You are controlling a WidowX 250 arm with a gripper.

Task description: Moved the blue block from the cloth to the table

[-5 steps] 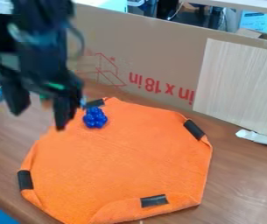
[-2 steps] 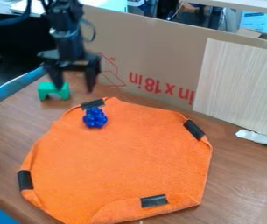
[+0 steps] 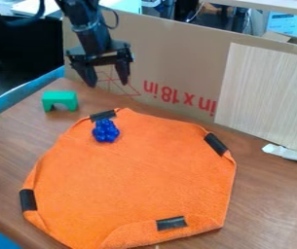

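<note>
One blue cluster [image 3: 105, 131] rests on one cloth [image 3: 144, 170].

Blue cluster [image 3: 105, 131] on orange cloth [image 3: 140, 177], near black tape strip [image 3: 103, 115]; open hand [image 3: 106, 83] above table [image 3: 268, 194].

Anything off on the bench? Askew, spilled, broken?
Minor stuff. The orange cloth is rumpled and folded over along its near edge, not flat. A ragged white strip lies at the foot of the wood-grain panel, like a stray scrap. No spill visible.
</note>
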